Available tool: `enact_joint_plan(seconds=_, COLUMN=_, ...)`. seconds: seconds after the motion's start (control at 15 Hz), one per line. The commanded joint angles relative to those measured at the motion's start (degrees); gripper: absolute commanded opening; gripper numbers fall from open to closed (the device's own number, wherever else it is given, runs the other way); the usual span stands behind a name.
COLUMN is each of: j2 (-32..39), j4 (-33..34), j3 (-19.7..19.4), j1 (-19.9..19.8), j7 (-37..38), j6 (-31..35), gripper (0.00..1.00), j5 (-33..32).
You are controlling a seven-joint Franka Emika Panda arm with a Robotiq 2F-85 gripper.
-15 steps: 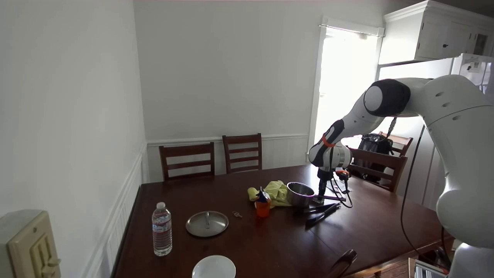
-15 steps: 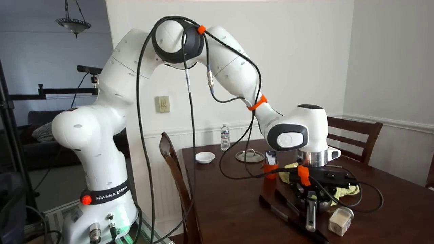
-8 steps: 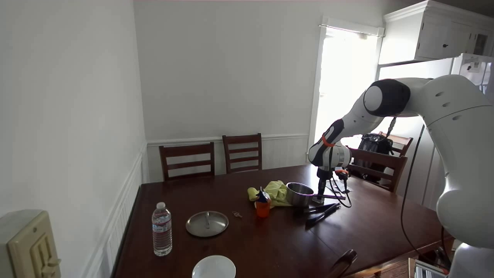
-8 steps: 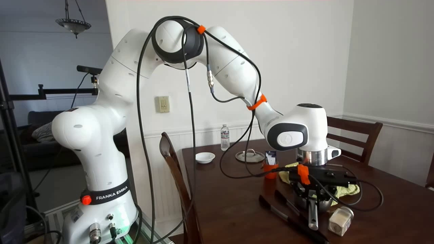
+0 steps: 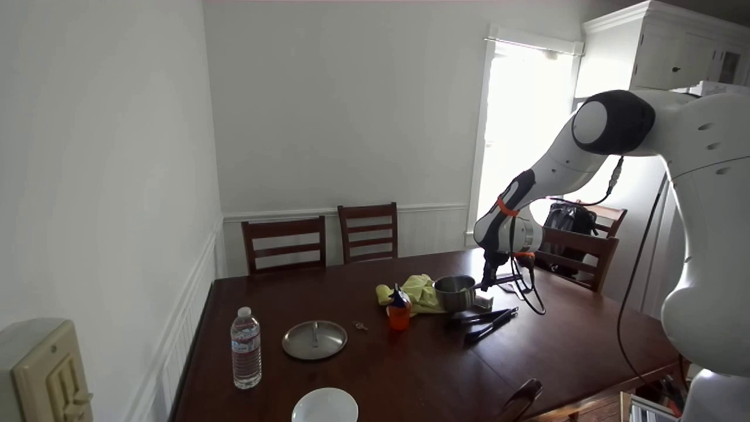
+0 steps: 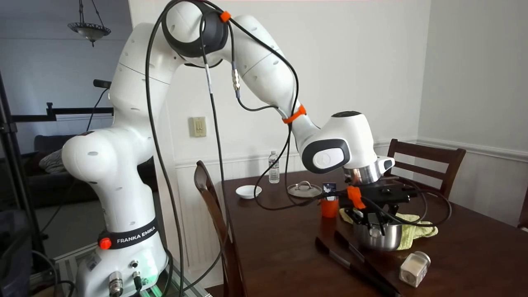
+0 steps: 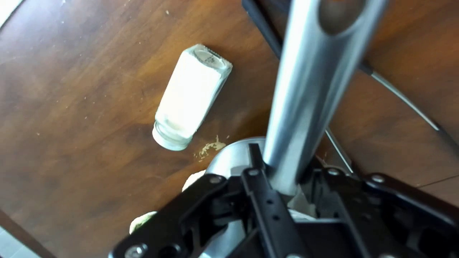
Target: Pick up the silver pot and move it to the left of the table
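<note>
The silver pot (image 5: 454, 295) is a small round metal pot with a long handle. It shows in both exterior views (image 6: 383, 238), beside the yellow-green cloth on the dark brown table (image 5: 410, 375). My gripper (image 5: 484, 286) is shut around the pot's handle, close to the pot body. In the wrist view the handle (image 7: 315, 79) stands between the two black fingers (image 7: 283, 168), and part of the pot's wall (image 7: 231, 157) shows beyond them. The pot appears slightly raised from the table; the exact gap is hard to tell.
A glass shaker (image 6: 414, 268) lies close by the pot. Black tongs (image 5: 492, 323), an orange cup (image 5: 399, 316) and the cloth (image 5: 419, 290) are near. Farther off are a silver lid (image 5: 314, 341), a white bowl (image 5: 325, 405), a water bottle (image 5: 246, 349) and chairs (image 5: 368, 231).
The arm has risen and drawn back toward its base, and the wrist has tilted. The pot has moved slightly with the gripper and looks higher. The shaker is now more exposed.
</note>
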Motion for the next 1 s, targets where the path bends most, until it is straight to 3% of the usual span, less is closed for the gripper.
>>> enact_joint_plan(seconds=0.0, j2=-7.96, j4=-8.67, j3=6.22, j1=-5.58, j7=-5.66, j6=4.84, gripper=0.07, j5=3.59)
enact_joint_plan(seconds=0.47, j2=-11.86, j4=-13.29, j3=22.80, j1=-19.33, j7=-19.10, j6=5.98, gripper=0.07, j5=15.08)
enact_joint_plan(seconds=0.6, j2=-12.08, j4=-13.82, j3=23.36, j1=-19.41, j7=-19.79, j6=4.67, gripper=0.07, j5=13.95)
enact_joint_plan(seconds=0.8, j2=-13.06, j4=-14.94, j3=20.40, j1=-17.34, j7=-16.27, j6=0.22, gripper=0.07, j5=10.46)
enact_joint_plan(seconds=0.87, j2=-13.45, j4=-15.13, j3=18.21, j1=-15.85, j7=-13.94, j6=-2.32, gripper=0.53, j5=8.10)
enact_joint_plan(seconds=0.93, j2=-13.48, j4=-14.56, j3=14.13, j1=-11.99, j7=-14.02, j6=-4.95, gripper=0.55, j5=8.49)
